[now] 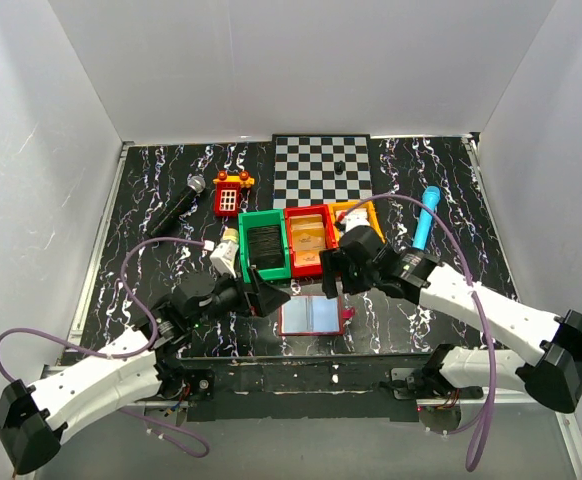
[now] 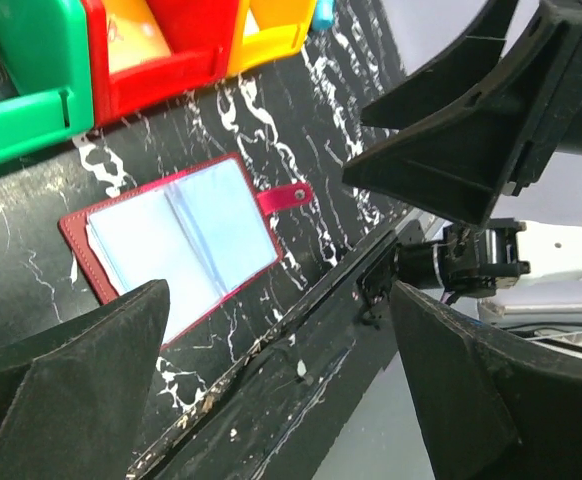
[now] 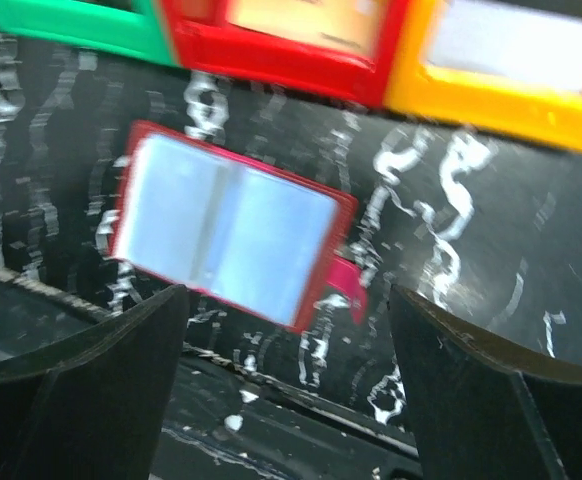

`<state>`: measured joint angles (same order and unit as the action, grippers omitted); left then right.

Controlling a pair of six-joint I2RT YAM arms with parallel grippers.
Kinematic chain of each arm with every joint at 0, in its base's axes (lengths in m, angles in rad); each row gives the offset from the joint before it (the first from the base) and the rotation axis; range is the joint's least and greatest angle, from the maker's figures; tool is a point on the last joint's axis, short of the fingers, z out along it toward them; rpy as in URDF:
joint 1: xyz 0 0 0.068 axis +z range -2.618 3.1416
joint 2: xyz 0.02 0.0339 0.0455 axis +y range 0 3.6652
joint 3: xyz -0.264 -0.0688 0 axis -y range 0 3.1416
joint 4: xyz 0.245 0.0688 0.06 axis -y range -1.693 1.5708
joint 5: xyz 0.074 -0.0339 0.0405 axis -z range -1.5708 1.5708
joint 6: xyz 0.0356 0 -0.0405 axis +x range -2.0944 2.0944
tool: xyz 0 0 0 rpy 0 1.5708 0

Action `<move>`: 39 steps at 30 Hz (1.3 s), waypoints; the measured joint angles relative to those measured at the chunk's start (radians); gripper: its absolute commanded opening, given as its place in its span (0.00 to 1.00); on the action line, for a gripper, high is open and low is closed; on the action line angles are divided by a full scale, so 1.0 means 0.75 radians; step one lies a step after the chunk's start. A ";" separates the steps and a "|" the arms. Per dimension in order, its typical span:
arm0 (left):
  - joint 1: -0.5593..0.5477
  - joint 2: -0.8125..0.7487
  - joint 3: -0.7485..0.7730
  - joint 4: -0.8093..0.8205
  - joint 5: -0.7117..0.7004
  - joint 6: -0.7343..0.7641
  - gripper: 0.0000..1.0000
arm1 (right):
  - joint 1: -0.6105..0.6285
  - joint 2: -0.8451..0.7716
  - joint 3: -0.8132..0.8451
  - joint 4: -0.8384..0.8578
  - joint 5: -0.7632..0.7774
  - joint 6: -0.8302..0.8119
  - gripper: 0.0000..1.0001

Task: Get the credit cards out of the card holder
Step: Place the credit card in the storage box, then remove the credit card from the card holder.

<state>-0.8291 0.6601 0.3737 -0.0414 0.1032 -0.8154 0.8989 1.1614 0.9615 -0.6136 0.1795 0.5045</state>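
Dark-red and lying open, the card holder [image 1: 314,314] sits near the front edge of the black marbled surface [image 1: 171,270]. Just behind it are a green bin [image 1: 243,240], a red bin [image 1: 307,210] and a yellow bin [image 1: 356,206]. Seen from above, the left claw [image 1: 264,293] is just left of the holder and the right claw [image 1: 333,277] is over its far right corner. A dark card [image 1: 266,243] lies in the green bin and a tan-orange card [image 1: 309,238] in the red one.

The left wrist view shows the holder's pale blue sleeves facing up and its tab [image 2: 286,196] sticking out sideways. The left claw is spread wide with nothing between its fingers.

The right wrist view is blurred. The open holder lies below the bins, a pale grey card [image 3: 516,45] is in the yellow bin, and the right claw is spread wide, pinching nothing.
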 measured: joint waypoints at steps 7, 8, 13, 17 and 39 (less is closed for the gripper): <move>-0.025 0.153 -0.010 0.024 0.048 -0.086 0.80 | 0.007 -0.126 -0.346 -0.033 0.184 0.242 0.68; -0.033 0.168 -0.010 0.025 0.048 -0.096 0.79 | 0.003 -0.115 -0.373 -0.036 0.182 0.257 0.63; -0.076 0.234 -0.010 0.062 0.049 -0.121 0.74 | -0.027 -0.002 -0.387 0.012 0.156 0.294 0.52; -0.082 0.261 -0.010 0.081 0.048 -0.143 0.73 | -0.085 0.022 -0.387 0.086 0.104 0.296 0.50; -0.093 0.549 0.039 0.110 0.040 -0.186 0.68 | -0.125 0.037 -0.439 0.187 -0.128 0.261 0.01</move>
<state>-0.8986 1.0721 0.4026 0.0410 0.1333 -0.9546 0.8051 1.1889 0.6319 -0.4732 0.0834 0.7006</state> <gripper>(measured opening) 0.703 0.039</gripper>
